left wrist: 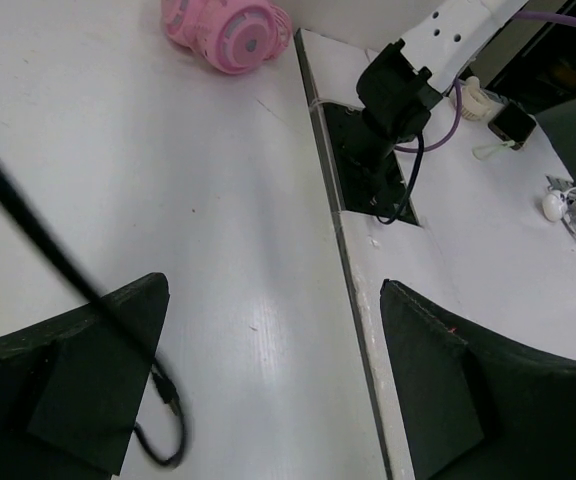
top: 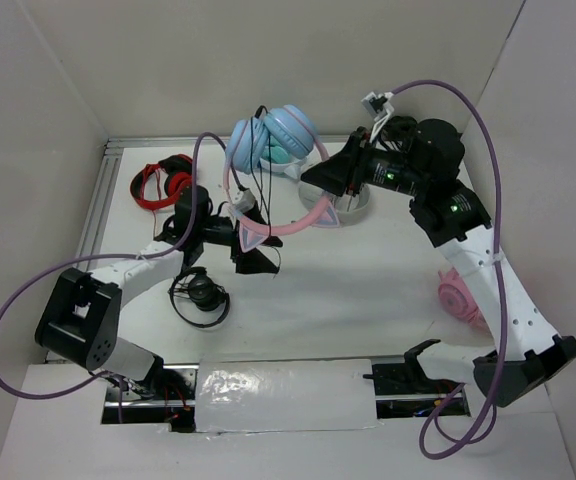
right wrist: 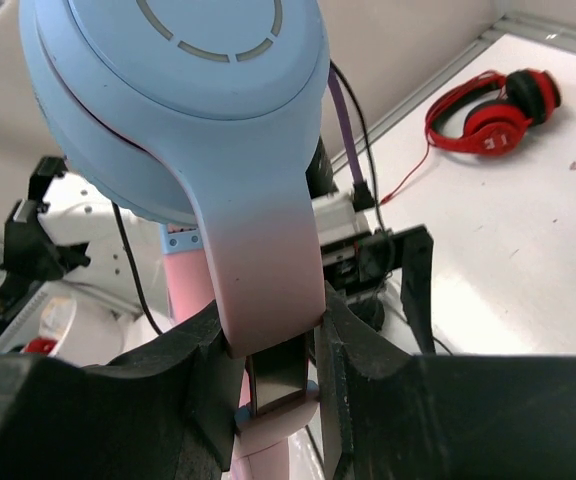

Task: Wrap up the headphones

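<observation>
The headphones (top: 273,140) hang in the air at the back centre, with light blue ear cups (right wrist: 178,90) and a pink headband (top: 308,215) bearing two small cat ears (top: 251,235). My right gripper (right wrist: 278,350) is shut on the pink headband arm just below one cup, and also shows from above (top: 333,175). A thin black cable (top: 258,170) dangles from the cups. My left gripper (top: 256,255) stands wide open below the headband with nothing between its fingers. In the left wrist view the left gripper (left wrist: 273,300) is open, and the cable (left wrist: 38,240) and its plug (left wrist: 163,385) pass beside the left finger (left wrist: 78,380).
Red headphones (top: 163,183) lie at the back left and black headphones (top: 200,292) near the left arm. An all-pink pair (top: 460,295) lies at the right. A white round stand (top: 353,200) sits under the right gripper. A foil-covered panel (top: 283,395) spans the near edge.
</observation>
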{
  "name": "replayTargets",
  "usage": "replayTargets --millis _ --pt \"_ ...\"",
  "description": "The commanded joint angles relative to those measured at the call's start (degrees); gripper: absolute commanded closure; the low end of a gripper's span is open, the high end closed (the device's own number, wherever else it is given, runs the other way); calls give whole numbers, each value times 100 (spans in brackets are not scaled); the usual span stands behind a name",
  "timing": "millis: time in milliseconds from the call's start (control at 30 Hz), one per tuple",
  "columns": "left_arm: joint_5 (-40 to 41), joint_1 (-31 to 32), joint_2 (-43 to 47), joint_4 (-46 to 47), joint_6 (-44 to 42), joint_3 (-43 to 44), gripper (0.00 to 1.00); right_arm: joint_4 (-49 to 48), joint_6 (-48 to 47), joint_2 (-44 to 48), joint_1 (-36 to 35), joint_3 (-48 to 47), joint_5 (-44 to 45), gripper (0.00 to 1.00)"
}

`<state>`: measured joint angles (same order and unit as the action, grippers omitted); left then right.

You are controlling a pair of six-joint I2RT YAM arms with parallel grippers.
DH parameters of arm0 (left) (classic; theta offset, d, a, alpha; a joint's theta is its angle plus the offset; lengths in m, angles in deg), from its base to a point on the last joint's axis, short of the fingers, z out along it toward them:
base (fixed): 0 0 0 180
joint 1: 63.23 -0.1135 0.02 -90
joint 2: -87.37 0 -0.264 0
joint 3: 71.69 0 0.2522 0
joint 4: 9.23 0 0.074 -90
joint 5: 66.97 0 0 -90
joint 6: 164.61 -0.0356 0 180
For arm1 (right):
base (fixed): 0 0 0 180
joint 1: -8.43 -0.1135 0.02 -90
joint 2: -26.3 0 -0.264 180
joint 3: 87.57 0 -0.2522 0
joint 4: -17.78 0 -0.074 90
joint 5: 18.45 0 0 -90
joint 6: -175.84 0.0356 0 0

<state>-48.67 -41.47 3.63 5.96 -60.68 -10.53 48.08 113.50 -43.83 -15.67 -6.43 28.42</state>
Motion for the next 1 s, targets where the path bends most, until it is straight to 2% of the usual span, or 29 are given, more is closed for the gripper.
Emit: replayTargets --millis 0,267,367,400,467,500,600,667,700,733,833,867,967 --pt "-221 48 -19 787 223 -134 1 -414 248 386 28 -437 420 100" --pt "-634 135 -590 2376 1093 -249 2 -976 767 386 37 -200 218 100" --pt "-591 215 -836 2633 1269 -187 5 -1064 934 377 37 -253 200 100" --pt "-617 250 -932 2651 1278 -135 15 -1065 952 386 45 -270 235 100" --pt "-722 259 -1029 2747 1392 -117 27 -960 969 421 45 -332 410 100" --pt "-749 259 -1082 2782 1436 -151 40 -924 926 456 45 -349 507 100" --pt "-635 259 -1013 2906 1560 -344 58 -766 1030 588 142 -358 955 100" --pt "-477 259 -864 2740 1490 -433 66 -608 1110 728 195 -253 1683 100" --pt "-233 250 -680 2391 1446 -494 73 -590 1153 781 230 -113 1973 100" --pt "-100 259 -548 2170 1332 -521 78 -546 1206 886 291 -34 2576 100" --pt "585 337 -29 1159 1174 -547 90 -528 1382 974 379 248 3432 100" --pt "953 416 224 652 1147 -521 99 -581 1435 1027 406 440 3887 100" --pt "1517 592 760 -45 928 -477 100 -643 1313 905 423 477 4593 100"
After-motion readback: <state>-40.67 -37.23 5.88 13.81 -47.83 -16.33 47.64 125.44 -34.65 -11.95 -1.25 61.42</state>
